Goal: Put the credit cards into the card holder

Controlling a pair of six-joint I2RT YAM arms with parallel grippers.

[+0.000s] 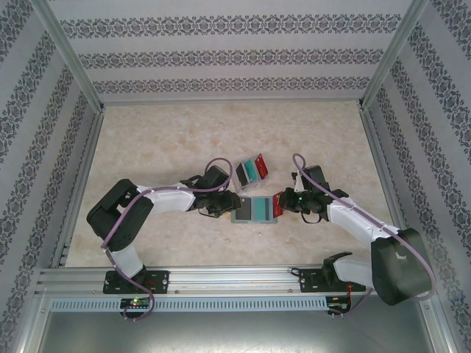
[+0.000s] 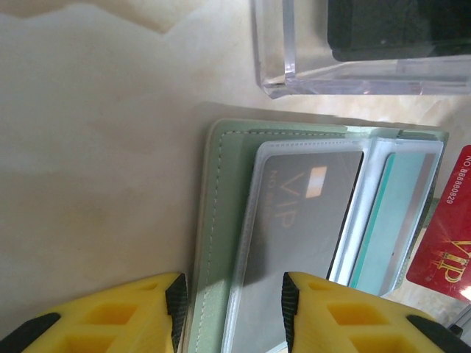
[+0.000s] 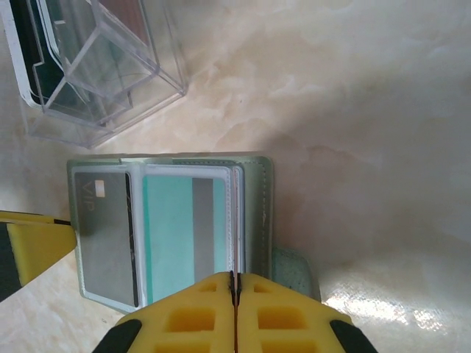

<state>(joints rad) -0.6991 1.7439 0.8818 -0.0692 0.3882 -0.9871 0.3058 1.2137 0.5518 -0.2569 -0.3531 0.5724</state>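
Observation:
The grey-green card holder (image 1: 254, 211) (image 2: 221, 220) (image 3: 257, 213) lies open on the table. A dark grey card (image 2: 302, 213) (image 3: 103, 235) and a teal card (image 2: 397, 220) (image 3: 165, 235) sit in its clear sleeves. My right gripper (image 1: 288, 202) (image 3: 234, 278) is shut on a red card (image 2: 445, 250) (image 1: 277, 204), seen edge-on in the right wrist view, with its far end clear of the sleeves at the holder's right side. My left gripper (image 1: 224, 206) (image 2: 234, 309) has its jaws apart, straddling the holder's left cover edge and the grey card's sleeve.
A clear plastic box (image 1: 252, 170) (image 2: 346, 51) (image 3: 96, 66) with more cards stands just beyond the holder. The holder's green closure tab (image 3: 294, 272) sticks out at its right. Patterned walls and metal rails (image 1: 81, 176) enclose the marble-look table.

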